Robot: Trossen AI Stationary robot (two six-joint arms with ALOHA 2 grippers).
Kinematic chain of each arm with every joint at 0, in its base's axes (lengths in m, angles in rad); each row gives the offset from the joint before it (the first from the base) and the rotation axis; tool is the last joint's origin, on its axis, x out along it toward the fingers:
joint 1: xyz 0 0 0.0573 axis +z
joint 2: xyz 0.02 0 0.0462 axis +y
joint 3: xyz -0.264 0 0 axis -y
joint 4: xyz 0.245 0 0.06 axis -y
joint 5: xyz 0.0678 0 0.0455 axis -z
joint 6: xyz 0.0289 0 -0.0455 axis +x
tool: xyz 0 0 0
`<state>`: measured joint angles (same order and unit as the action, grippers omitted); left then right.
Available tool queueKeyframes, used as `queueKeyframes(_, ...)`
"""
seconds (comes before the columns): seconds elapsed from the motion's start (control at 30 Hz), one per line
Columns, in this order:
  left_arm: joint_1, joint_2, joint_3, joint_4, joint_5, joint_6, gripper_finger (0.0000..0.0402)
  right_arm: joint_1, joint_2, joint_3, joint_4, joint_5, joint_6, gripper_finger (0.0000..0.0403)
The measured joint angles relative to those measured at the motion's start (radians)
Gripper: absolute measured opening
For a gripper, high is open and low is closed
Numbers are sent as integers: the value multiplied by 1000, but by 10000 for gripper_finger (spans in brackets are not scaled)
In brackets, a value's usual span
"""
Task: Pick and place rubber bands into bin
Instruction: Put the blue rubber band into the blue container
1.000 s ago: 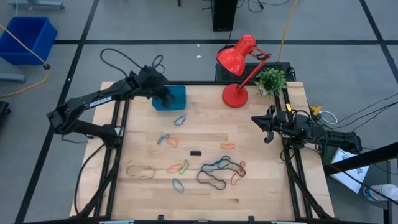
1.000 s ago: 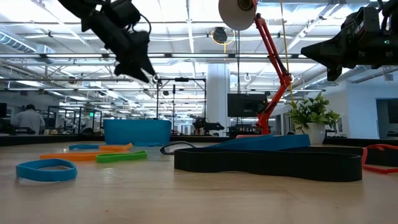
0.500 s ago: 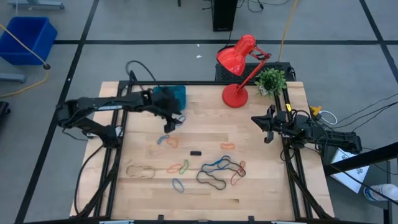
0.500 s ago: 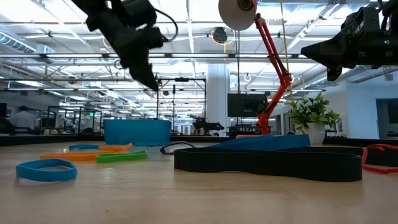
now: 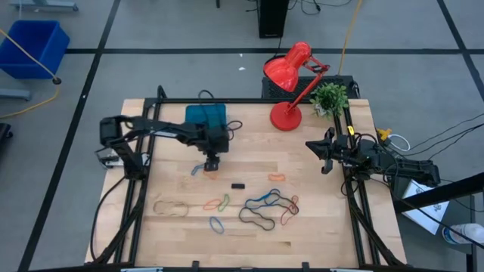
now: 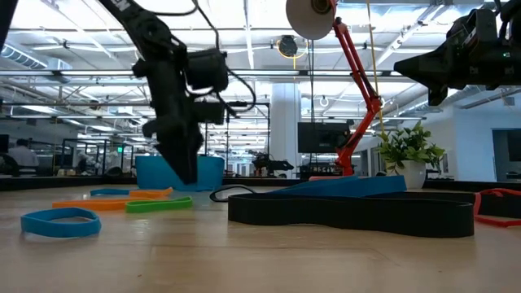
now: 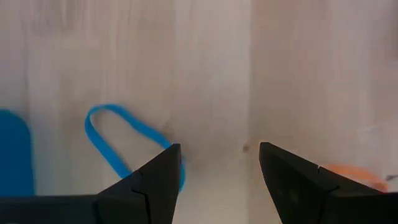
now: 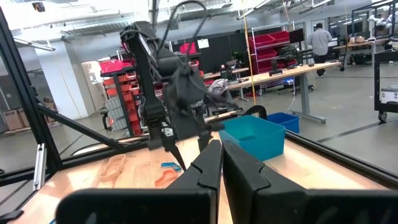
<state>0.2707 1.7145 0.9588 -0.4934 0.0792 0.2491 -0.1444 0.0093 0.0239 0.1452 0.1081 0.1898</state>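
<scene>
Rubber bands lie scattered on the wooden table: a blue and orange cluster (image 5: 201, 171), an orange one (image 5: 277, 177), a tan one (image 5: 170, 206), and a black and blue tangle (image 5: 265, 208). The teal bin (image 5: 204, 115) stands at the far left. My left gripper (image 5: 212, 164) is open and empty. It points down just above the table, near the bin, its fingertips (image 7: 217, 158) beside a blue band (image 7: 118, 140) that lies flat. An orange band (image 7: 351, 174) lies on its other side. My right gripper (image 5: 325, 156) waits shut and empty, raised at the table's right edge.
A red desk lamp (image 5: 290, 83) and a small potted plant (image 5: 330, 98) stand at the far right. A small black object (image 5: 237, 185) lies mid-table. A bright blue crate (image 5: 30, 45) sits on the floor beyond the far left corner.
My left gripper has left the place over the bin, gone toward the table's near edge and a little right, and come down. It now points straight down just above the bands near the bin. The bands lie as before.
</scene>
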Motion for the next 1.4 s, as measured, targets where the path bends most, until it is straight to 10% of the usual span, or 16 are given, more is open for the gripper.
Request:
queueKeyframes(0.43, 4, 26, 0, -1, -110, -50, 215, 0, 0, 0, 0, 0, 0, 9)
queueKeyframes(0.97, 6, 27, 0, -3, -155, -54, 12, 0, 0, 0, 0, 0, 0, 9)
queueKeyframes(1.4, 5, 19, 0, -10, -97, -74, 7, 0, 0, 0, 0, 0, 0, 9)
